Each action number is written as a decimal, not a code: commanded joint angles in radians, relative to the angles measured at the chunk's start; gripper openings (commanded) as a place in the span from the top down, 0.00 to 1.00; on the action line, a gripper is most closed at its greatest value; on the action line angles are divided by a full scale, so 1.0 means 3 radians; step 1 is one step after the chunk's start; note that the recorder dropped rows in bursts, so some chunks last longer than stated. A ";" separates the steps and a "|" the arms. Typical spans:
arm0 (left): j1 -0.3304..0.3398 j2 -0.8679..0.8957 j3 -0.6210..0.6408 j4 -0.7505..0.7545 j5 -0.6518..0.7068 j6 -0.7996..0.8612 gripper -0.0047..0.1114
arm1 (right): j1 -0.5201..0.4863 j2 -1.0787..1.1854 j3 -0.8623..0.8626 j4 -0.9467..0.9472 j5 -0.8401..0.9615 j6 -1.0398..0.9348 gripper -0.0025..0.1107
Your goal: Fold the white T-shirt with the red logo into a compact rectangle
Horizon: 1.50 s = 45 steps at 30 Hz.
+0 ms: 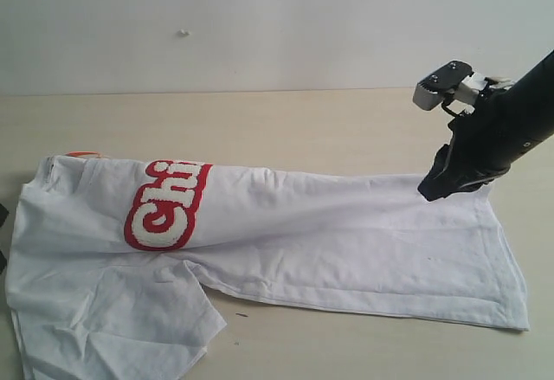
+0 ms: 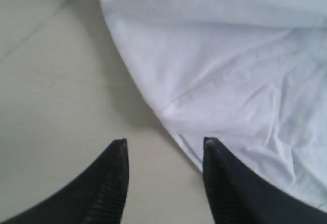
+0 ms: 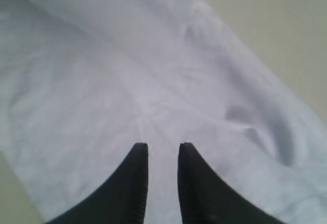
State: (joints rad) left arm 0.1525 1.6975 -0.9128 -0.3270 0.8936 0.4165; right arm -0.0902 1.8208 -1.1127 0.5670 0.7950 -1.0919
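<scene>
The white T-shirt [image 1: 346, 241] lies lengthwise on the table, folded over on itself, its hem to the right. The red logo [image 1: 167, 202] shows only "Chi" at the fold, near the left end. An orange neck tag [image 1: 82, 153] peeks out at the far left top. My right gripper [image 1: 434, 190] is at the shirt's upper right corner, where creases run toward it. In the right wrist view its jaws [image 3: 162, 145] stand narrowly apart with white fabric [image 3: 127, 81] between them. My left gripper [image 2: 163, 142] is open over bare table beside the shirt's edge [image 2: 214, 81].
The pale wooden table [image 1: 286, 120] reaches back to a white wall. A sleeve [image 1: 147, 319] spreads toward the front left corner. Dark parts [image 1: 3, 215] show at the left border.
</scene>
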 commanded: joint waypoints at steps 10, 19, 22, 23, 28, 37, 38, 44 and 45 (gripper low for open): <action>0.0007 -0.0031 0.0634 -0.0511 -0.0756 0.0532 0.55 | 0.0126 -0.0175 -0.0007 0.0435 0.0219 -0.0395 0.79; 0.0007 0.0262 0.0735 -0.1220 -0.0855 0.1051 0.41 | 0.0327 -0.0175 -0.0007 0.0441 0.0105 -0.0456 0.79; 0.0007 0.0429 0.0735 -0.1337 -0.0661 0.1212 0.41 | 0.0336 -0.0175 -0.0007 0.0430 0.0068 -0.0456 0.79; 0.0007 0.0527 0.0735 -0.1377 -0.0506 0.1250 0.41 | 0.0336 -0.0175 -0.0007 0.0430 0.0040 -0.0456 0.79; 0.0007 0.0765 0.0735 -0.1420 0.0029 0.1388 0.51 | 0.0336 -0.0175 -0.0007 0.0430 -0.0015 -0.0456 0.79; 0.0007 0.0883 0.0641 -0.1570 0.0553 0.1422 0.96 | 0.0336 -0.0175 -0.0007 0.0443 -0.0021 -0.0456 0.79; 0.0020 0.0883 0.0590 -0.1619 0.0640 0.1422 0.96 | 0.0336 -0.0175 -0.0007 0.0443 -0.0021 -0.0456 0.79; 0.0088 0.0883 0.0413 -0.2142 0.1092 0.1615 0.96 | 0.0336 -0.0175 -0.0007 0.0443 -0.0021 -0.0456 0.79; 0.0094 0.0883 0.0395 -0.2217 0.1092 0.1649 0.96 | 0.0336 -0.0175 -0.0007 0.0443 -0.0021 -0.0456 0.79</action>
State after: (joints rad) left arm 0.1732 1.9615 -0.7802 -0.9182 1.1950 0.8800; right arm 0.0076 1.7802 -1.1127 0.6905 0.7915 -1.2206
